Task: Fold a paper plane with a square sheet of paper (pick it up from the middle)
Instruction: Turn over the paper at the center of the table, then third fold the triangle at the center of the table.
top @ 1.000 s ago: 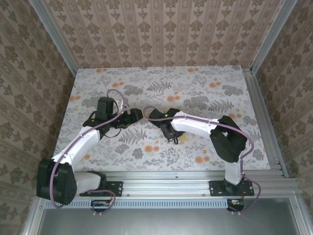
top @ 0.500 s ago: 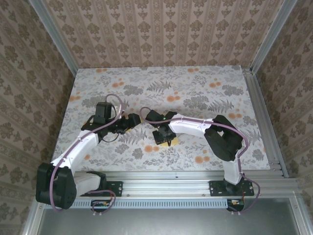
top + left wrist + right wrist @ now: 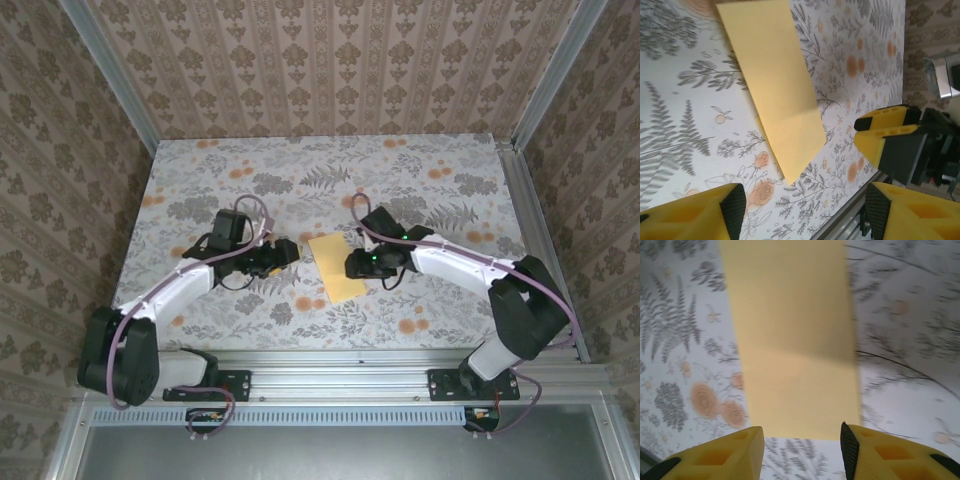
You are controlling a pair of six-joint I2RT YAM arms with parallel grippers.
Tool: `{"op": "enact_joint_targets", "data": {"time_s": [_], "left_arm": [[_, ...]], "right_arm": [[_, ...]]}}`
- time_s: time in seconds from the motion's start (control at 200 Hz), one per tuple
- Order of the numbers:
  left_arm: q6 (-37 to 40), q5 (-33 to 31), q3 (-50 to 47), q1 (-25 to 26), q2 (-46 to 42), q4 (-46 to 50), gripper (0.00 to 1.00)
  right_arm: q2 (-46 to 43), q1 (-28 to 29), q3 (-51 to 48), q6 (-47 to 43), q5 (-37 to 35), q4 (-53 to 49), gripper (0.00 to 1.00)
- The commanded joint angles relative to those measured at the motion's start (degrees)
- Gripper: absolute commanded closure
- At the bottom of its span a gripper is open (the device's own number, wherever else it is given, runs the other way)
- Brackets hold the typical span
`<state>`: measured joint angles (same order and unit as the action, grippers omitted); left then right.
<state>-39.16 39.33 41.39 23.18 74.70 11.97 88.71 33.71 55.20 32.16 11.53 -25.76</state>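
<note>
The mustard-yellow sheet of paper (image 3: 335,268) lies flat on the flowered table as a long oblong, apparently folded in half. My left gripper (image 3: 286,252) hovers just left of it, open, with nothing between its fingers. My right gripper (image 3: 352,265) sits at the sheet's right edge, also open and empty. The left wrist view has the sheet (image 3: 775,85) ahead of my left gripper (image 3: 802,215), with the right gripper's yellow fingers (image 3: 888,134) beyond it. In the right wrist view the sheet (image 3: 795,350) lies just ahead of my right gripper (image 3: 800,452). The paper plane is not made yet.
The table (image 3: 420,190) has a grey fern and orange flower print. Papered walls close it in on three sides. An aluminium rail (image 3: 400,360) with both arm bases runs along the near edge, a little below the sheet.
My right gripper has opened, let go of the sheet and drawn back to its right side, leaving the sheet uncovered. The left gripper has shifted right towards the sheet and narrowed a little.
</note>
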Motion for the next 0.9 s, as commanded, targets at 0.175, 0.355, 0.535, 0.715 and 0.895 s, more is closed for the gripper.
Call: {"op": "enact_joint_targets", "data": {"time_s": [0.175,0.355,0.535,0.715,0.895], "left_arm": [[7.5,-10.0,13.3,9.8,13.9,4.8,0.51],[10.2,-14.2,17.6,12.7,21.5,6.9,0.57],[11.9,-15.8,20.0,14.1,26.7,7.2,0.63],[13.6,-16.9,22.0,14.6,29.7,8.7,0.67],[15.0,-17.7,22.0,14.6,31.5,9.5,0.7]], "right_arm": [[-4.0,-3.6,-5.2,1.3,4.2,1.9,0.51],[-3.3,-4.3,-7.5,3.2,7.3,6.1,0.51],[-1.4,-4.4,-8.2,4.3,8.6,8.7,0.5],[0.5,-4.4,-8.0,4.7,9.2,9.7,0.49],[2.1,-4.4,-7.7,4.8,9.4,10.0,0.49]]}}
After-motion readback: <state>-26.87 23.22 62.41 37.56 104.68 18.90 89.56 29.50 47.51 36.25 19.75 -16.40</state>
